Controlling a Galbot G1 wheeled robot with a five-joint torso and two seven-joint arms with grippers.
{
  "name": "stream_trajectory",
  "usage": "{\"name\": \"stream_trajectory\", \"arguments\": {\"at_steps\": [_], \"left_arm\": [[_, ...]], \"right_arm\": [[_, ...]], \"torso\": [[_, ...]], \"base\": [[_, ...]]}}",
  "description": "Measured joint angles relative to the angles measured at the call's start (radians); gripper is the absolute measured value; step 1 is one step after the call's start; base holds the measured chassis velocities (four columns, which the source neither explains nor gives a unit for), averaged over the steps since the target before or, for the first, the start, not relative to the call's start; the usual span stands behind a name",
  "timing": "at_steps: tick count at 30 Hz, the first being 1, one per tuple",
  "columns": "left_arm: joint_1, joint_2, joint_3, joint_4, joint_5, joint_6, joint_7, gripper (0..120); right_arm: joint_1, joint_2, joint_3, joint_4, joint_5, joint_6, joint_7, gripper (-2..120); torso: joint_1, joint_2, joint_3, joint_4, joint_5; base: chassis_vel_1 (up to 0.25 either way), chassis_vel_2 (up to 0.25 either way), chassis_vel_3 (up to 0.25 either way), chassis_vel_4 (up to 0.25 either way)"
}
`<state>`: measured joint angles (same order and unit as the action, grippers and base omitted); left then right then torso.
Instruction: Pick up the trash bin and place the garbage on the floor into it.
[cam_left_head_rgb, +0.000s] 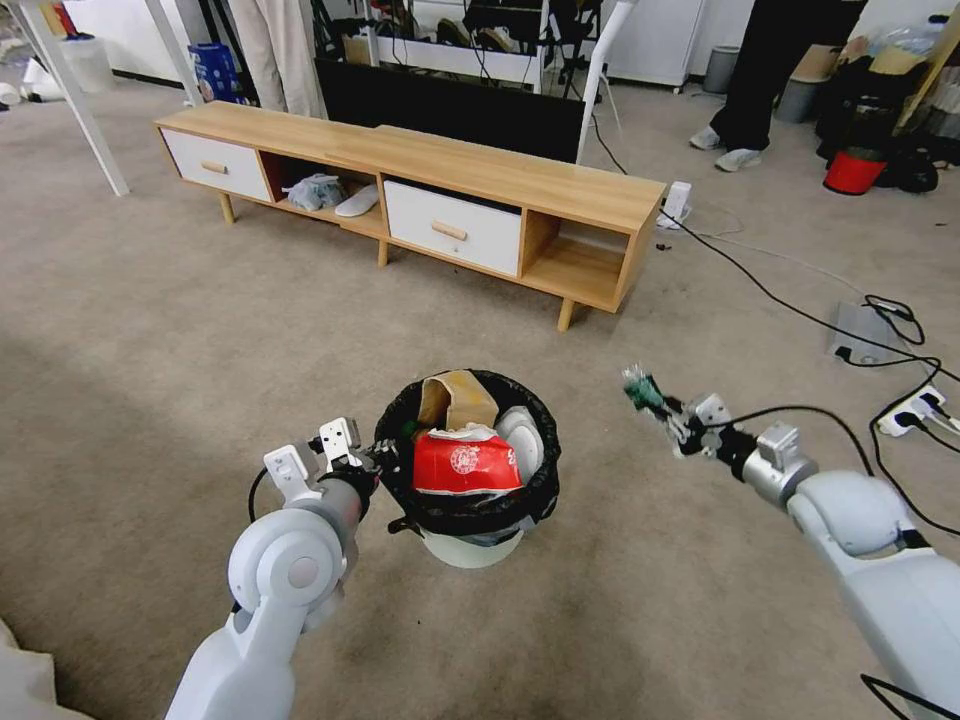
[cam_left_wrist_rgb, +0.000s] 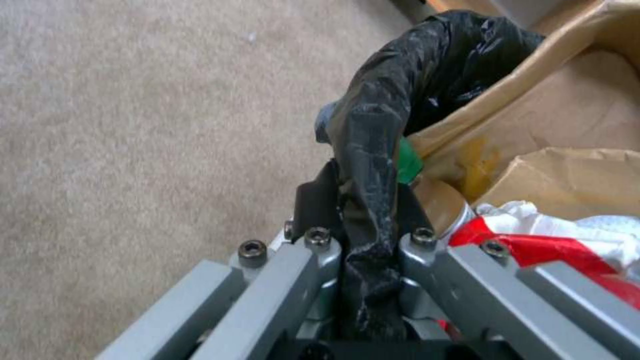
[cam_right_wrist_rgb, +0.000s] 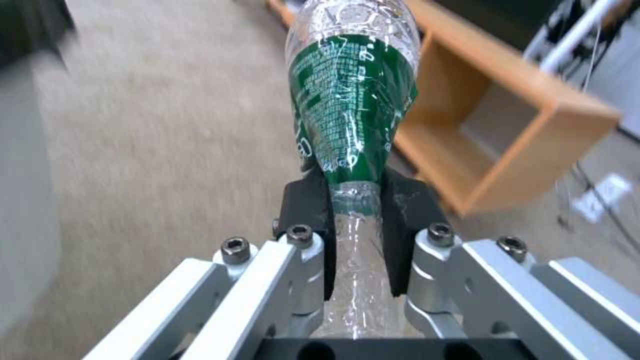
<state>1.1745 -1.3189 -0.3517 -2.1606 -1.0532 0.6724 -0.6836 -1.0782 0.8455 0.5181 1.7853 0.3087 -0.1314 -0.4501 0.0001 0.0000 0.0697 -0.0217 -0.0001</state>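
Covering floor: beige carpet; wooden TV cabinet behind.

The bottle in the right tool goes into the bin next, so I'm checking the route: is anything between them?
Nothing visible: only open carpet separates the bottle from the trash bin, itself already heaped with garbage.

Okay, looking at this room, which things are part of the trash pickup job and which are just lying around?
Part of the job:
- trash bin, rim clamped by the left end effector
- green-labelled bottle, clamped in the right end effector
- brown paper bag and red wrapper, in the bin

Just lying about:
- TV cabinet
- power strip and cables
- red bucket
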Motion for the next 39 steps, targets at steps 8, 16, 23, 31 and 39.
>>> {"name": "stream_trajectory", "arguments": {"at_steps": [8,16,23,31,39], "left_arm": [[0.000,-0.004,0.006,-0.003,-0.046,0.034,-0.049,4],[-0.001,-0.008,0.009,0.005,-0.060,0.053,-0.072,4],[-0.005,-0.010,0.013,0.012,-0.063,0.055,-0.074,4],[-0.013,-0.012,0.028,0.024,-0.067,0.048,-0.072,4],[-0.031,-0.014,0.047,0.050,-0.063,0.032,-0.059,4]], "right_arm": [[-0.024,-0.024,0.035,0.106,0.057,0.020,-0.032,13],[-0.019,-0.036,0.013,0.134,0.143,0.134,-0.119,13],[-0.012,-0.050,-0.037,0.154,0.222,0.221,-0.208,13],[-0.008,-0.068,-0.065,0.166,0.247,0.234,-0.251,13],[0.005,-0.122,-0.087,0.189,0.277,0.234,-0.263,13]], "torso": [[0.000,0.000,0.000,-0.0002,0.0000],[0.000,0.000,0.000,-0.0001,0.0000],[0.000,0.000,0.000,0.0000,0.0000],[0.000,0.000,0.000,-0.0001,0.0001],[0.000,0.000,0.000,-0.0001,0.0001]], "base": [[0.000,0.000,0.000,0.000],[0.000,0.000,0.000,0.000],[0.000,0.000,0.000,0.000],[0.000,0.000,0.000,0.000],[0.000,0.000,0.000,0.000]]}}
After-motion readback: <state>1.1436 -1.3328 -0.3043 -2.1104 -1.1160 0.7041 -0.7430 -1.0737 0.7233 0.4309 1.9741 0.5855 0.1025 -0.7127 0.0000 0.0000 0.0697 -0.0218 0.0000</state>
